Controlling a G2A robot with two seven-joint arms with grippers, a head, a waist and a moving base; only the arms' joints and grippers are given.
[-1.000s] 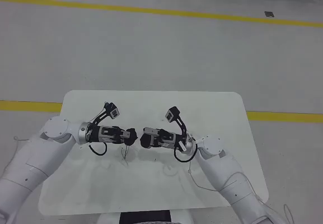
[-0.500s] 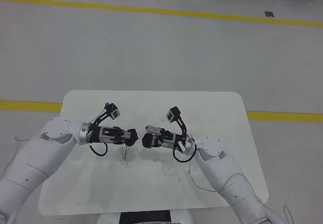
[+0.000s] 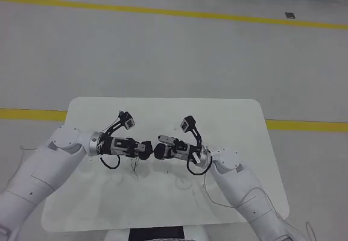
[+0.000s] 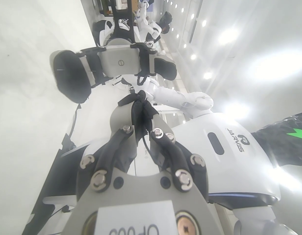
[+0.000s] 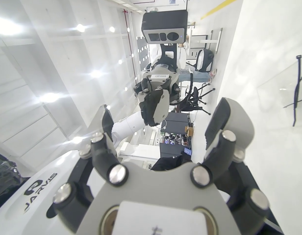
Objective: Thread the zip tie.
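Observation:
My left gripper (image 4: 141,121) is shut, with no zip tie in it. The gripper is above the middle of the white table (image 3: 234,114). Facing it from very close is my right gripper (image 5: 165,116), open, with nothing between its fingers (image 5: 224,113). In the top view the left gripper (image 3: 145,148) and the right gripper (image 3: 159,151) meet tip to tip. In the left wrist view the right gripper (image 4: 116,67) stands just beyond the left gripper's fingertips with its jaws spread wide.
A thin black zip tie (image 5: 298,86) lies flat on the table below the left gripper, seen in the top view as the loose tie (image 3: 136,169). The table's edges are rounded, with bare surface toward the far side and both ends.
My left gripper has shifted right empty, closing the gap to the right gripper. The right gripper has barely moved.

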